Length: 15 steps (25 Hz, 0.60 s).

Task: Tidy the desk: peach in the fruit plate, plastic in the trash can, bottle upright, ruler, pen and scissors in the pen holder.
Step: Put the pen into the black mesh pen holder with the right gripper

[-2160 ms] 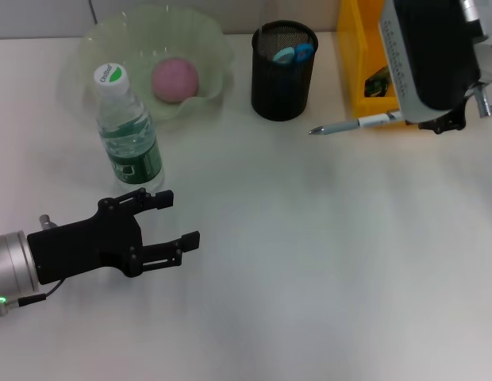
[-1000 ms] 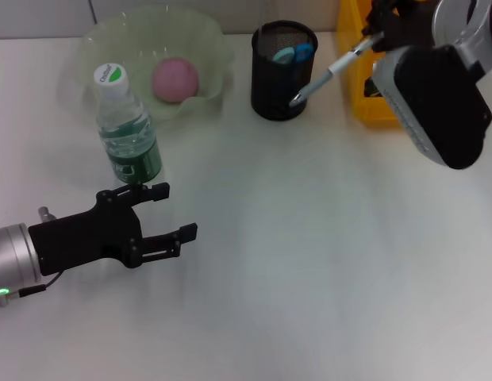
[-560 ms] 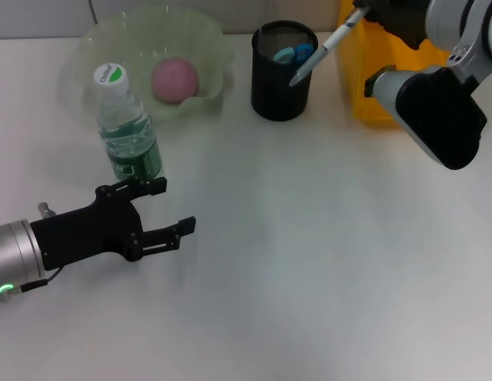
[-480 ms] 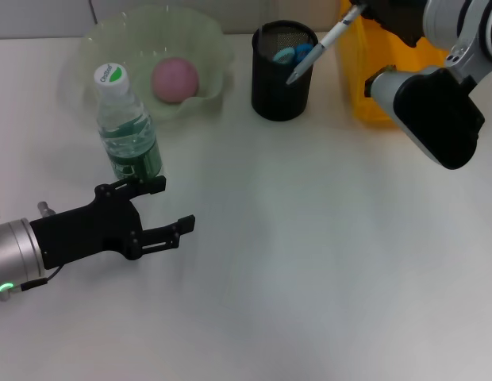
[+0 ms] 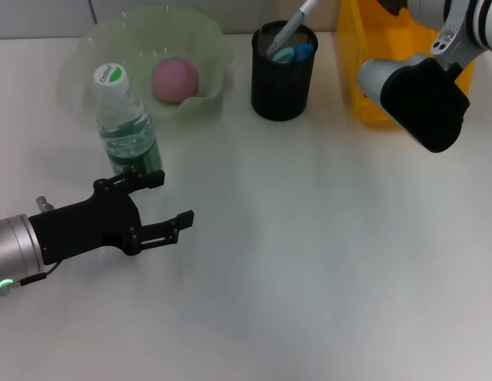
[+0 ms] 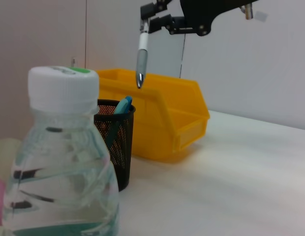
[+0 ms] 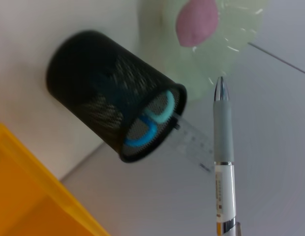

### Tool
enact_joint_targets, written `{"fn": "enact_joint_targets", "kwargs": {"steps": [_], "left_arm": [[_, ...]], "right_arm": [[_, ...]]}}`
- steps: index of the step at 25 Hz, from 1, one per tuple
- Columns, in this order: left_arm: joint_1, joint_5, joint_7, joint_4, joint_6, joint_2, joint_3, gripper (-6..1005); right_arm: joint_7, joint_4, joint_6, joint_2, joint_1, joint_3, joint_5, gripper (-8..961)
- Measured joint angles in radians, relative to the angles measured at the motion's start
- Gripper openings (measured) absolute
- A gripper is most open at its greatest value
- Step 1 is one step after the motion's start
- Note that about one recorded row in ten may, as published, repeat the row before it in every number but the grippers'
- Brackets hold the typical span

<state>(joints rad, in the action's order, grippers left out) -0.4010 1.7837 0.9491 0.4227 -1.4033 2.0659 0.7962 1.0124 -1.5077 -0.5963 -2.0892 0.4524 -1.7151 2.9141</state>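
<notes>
Right hand (image 6: 157,14) grips pen (image 6: 141,58) above pen holder (image 5: 283,71).

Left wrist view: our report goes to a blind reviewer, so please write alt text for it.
The right gripper holds a pen tip-down, above and apart from the black mesh pen holder. An upright capped water bottle fills the foreground, with a yellow bin behind the holder.

An office desk: white desktop (image 5: 325,262), mesh pen holder (image 5: 282,75), yellow bin (image 5: 365,71).
</notes>
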Motion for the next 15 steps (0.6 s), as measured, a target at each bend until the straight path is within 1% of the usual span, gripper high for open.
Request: {"fn": "enact_joint_targets", "kwargs": {"steps": [5,10,15], "left_arm": [[-0.001,0.000,-0.003,0.000,0.000,-0.001,0.000,843],[-0.001,0.001,-0.003,-0.001,0.000,-0.001,0.003,842],[-0.001,0.001,-0.003,-0.002,-0.003,-0.001,0.004,842]], "right_arm": [[-0.059,0.035,0.074,0.000,-0.011,0.000,0.003,171],[-0.116,0.107,0.200,0.001,-0.021,0.000,0.003,171],[-0.127,0.128,0.251,0.001,-0.028,0.007,0.004,171]]}}
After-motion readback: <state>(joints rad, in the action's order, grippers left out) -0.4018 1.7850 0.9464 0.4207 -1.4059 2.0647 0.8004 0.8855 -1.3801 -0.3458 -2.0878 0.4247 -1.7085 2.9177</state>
